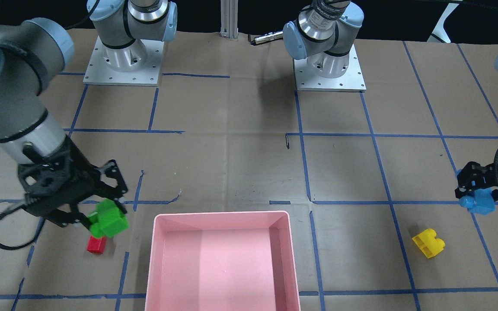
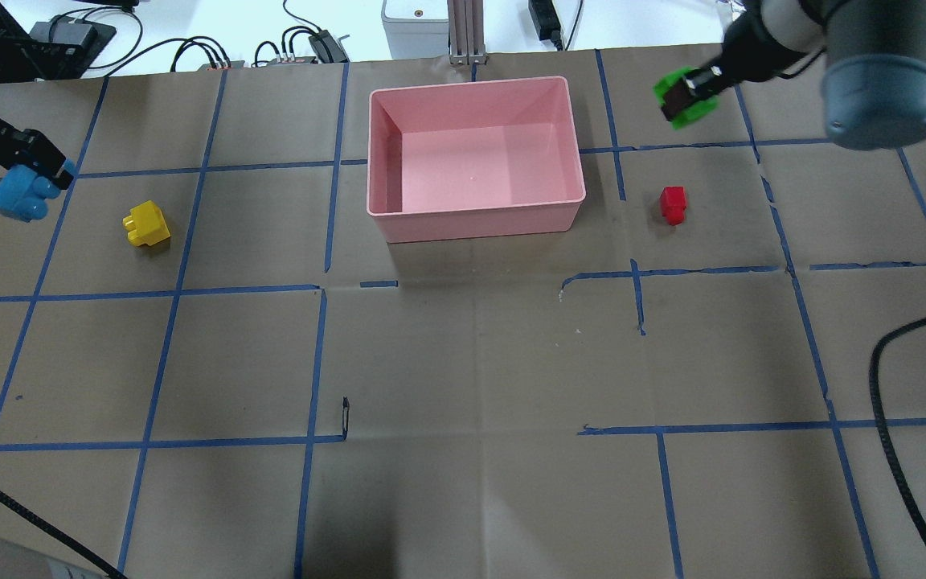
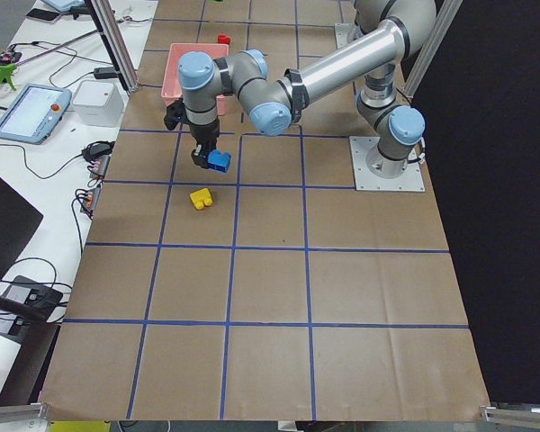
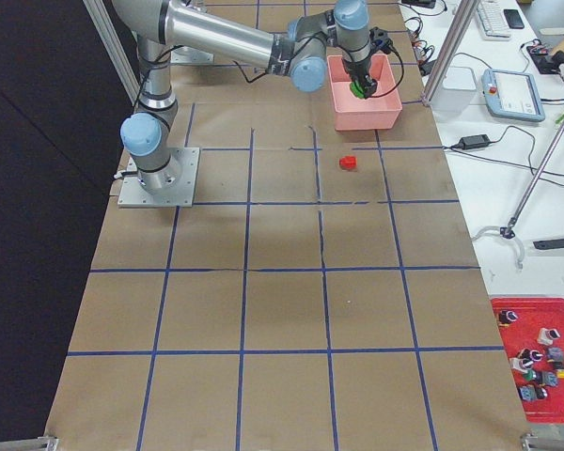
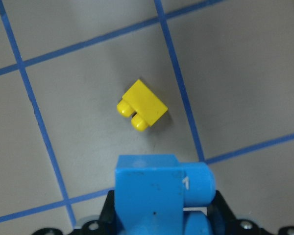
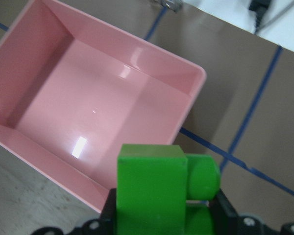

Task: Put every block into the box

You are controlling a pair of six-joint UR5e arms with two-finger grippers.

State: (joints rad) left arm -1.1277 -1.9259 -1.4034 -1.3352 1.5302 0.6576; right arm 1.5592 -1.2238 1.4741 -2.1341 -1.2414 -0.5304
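Note:
My right gripper [image 2: 684, 92] is shut on the green brick [image 2: 688, 100] and holds it above the table, just right of the pink box [image 2: 475, 211]. In the right wrist view the green brick [image 6: 154, 188] hangs over the box's near corner [image 6: 186, 105]. The red brick [image 2: 674, 203] lies on the table right of the box. My left gripper [image 2: 35, 170] is shut on the light-blue brick [image 2: 22, 195], lifted at the far left. The yellow brick [image 2: 146, 224] lies between it and the box, and shows above the blue brick in the left wrist view [image 5: 143, 105].
The box's inside shows nothing in it. Blue tape lines cross the brown paper table top. The two arm bases [image 1: 123, 60] stand at the robot's side. Cables and devices [image 2: 310, 44] lie beyond the far table edge.

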